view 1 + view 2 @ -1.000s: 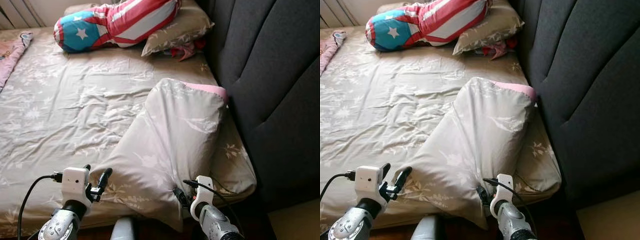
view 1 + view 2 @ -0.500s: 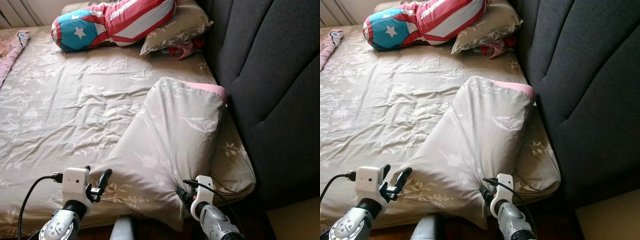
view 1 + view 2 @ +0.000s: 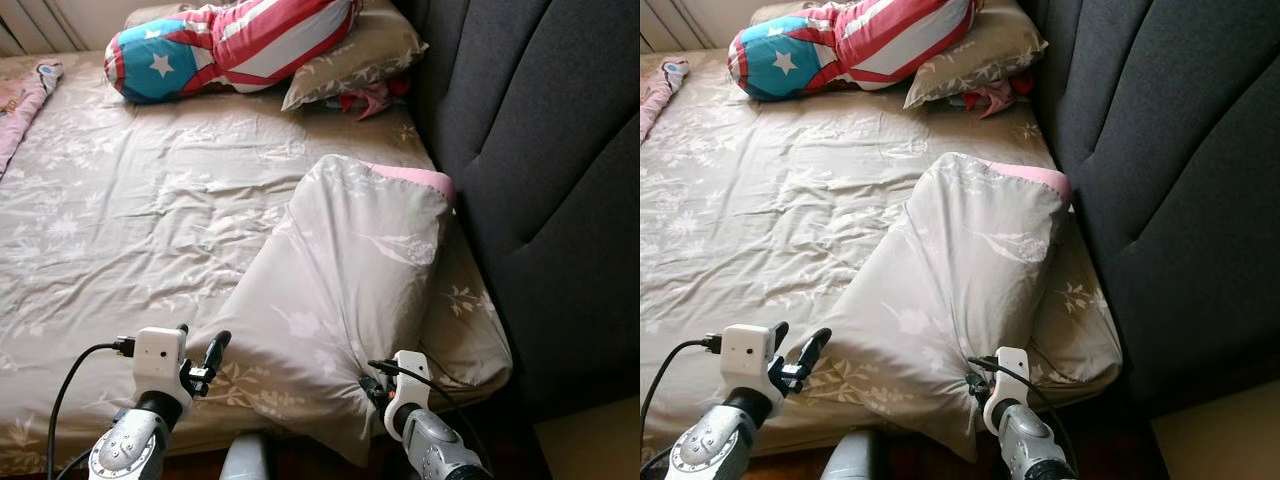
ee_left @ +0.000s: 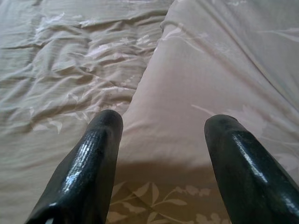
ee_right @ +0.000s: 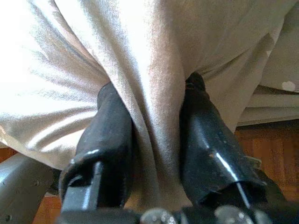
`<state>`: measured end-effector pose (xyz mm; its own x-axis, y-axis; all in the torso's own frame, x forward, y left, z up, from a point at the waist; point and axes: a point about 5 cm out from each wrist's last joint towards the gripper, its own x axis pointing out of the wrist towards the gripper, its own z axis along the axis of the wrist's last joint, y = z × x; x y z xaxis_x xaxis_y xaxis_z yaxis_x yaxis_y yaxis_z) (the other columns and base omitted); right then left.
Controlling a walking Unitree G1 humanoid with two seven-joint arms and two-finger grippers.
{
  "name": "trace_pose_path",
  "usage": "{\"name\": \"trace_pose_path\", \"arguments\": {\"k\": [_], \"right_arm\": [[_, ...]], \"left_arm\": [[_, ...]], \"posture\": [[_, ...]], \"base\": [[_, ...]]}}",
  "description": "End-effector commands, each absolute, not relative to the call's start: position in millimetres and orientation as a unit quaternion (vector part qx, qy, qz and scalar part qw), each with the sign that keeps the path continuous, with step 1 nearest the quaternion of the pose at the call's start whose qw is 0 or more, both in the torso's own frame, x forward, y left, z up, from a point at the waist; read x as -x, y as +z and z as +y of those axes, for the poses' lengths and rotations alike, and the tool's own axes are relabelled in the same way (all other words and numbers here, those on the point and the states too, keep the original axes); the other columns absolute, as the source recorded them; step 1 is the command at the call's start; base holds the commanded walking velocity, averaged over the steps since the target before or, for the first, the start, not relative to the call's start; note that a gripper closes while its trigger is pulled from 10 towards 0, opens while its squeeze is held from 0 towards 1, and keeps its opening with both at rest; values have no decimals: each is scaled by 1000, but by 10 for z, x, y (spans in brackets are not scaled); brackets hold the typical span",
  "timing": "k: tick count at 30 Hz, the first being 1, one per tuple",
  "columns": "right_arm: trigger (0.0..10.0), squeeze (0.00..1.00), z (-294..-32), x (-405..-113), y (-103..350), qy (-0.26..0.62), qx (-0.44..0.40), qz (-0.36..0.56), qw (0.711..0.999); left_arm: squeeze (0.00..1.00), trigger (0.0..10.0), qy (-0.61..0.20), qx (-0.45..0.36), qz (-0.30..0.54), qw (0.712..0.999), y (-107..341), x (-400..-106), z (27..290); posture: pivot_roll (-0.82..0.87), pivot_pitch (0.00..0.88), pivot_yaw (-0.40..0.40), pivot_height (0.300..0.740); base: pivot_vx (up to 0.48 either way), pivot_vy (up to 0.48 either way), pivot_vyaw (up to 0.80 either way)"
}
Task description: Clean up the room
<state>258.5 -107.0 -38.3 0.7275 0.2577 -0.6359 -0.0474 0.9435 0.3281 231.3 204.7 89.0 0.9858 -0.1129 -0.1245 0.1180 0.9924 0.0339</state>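
Pillow (image 3: 345,290) lies slanted at the bed (image 3: 120,220) corner by the headboard (image 3: 540,160). Right gripper (image 5: 152,135) pinches a fold of its cover; left gripper (image 4: 161,140) spread wide just beside its lower corner. Deep grip, though the cover may slip when pulled.

No readable text, labels, brands or numbers appear anywhere. The nearest thing to a sign is the white star on the blue end of the striped cushion (image 3: 230,45), upper left of the frame.

Head views looking down over the bed (image 3: 150,200), sharing the pillow (image 3: 340,290); wrist views pressed close against that pillow.
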Motion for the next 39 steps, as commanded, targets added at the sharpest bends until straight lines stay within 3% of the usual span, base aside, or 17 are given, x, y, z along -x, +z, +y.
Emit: {"name": "trace_pose_path", "arguments": {"k": [1, 6, 17, 25, 31, 36, 39], "right_arm": [[0, 0, -1176, -2414, -530, 53, -141, 401, 904], [0, 0, -1253, -2461, -502, 38, -139, 393, 908], [0, 0, -1747, -2640, -362, -64, -109, 362, 924], [0, 0, -2487, -3076, 236, -167, -52, 251, 952], [0, 0, -3086, -3172, 699, -262, -25, 185, 947], [0, 0, -3252, -3095, 720, -292, -15, 191, 937], [0, 0, -3183, -3033, 573, -277, -18, 222, 935]], "left_arm": [[0, 10000, -55, -27, 66, 996, 853, -2313, 2056], [0, 10000, -54, -26, 60, 996, 843, -2390, 2051], [0, 10000, -40, -17, 47, 998, 811, -2525, 2061], [0, 10000, -34, -13, 40, 999, 789, -2583, 2077], [0, 10000, -33, -10, 37, 999, 776, -2591, 2080], [0, 10000, -34, -9, 39, 999, 742, -2568, 2066], [0, 10000, -35, -9, 42, 998, 721, -2554, 2060]], "posture": [[177, 154, -15, 661], [166, 113, -22, 661], [138, 42, -36, 661], [113, 13, -38, 661], [105, 9, -41, 661], [99, 12, -41, 661], [96, 20, -39, 661]], "base": [[0, 0, 0], [0, 0, 0], [0, 0, 0], [0, 0, 0], [0, 0, 0], [0, 0, 0], [0, 0, 0]]}}
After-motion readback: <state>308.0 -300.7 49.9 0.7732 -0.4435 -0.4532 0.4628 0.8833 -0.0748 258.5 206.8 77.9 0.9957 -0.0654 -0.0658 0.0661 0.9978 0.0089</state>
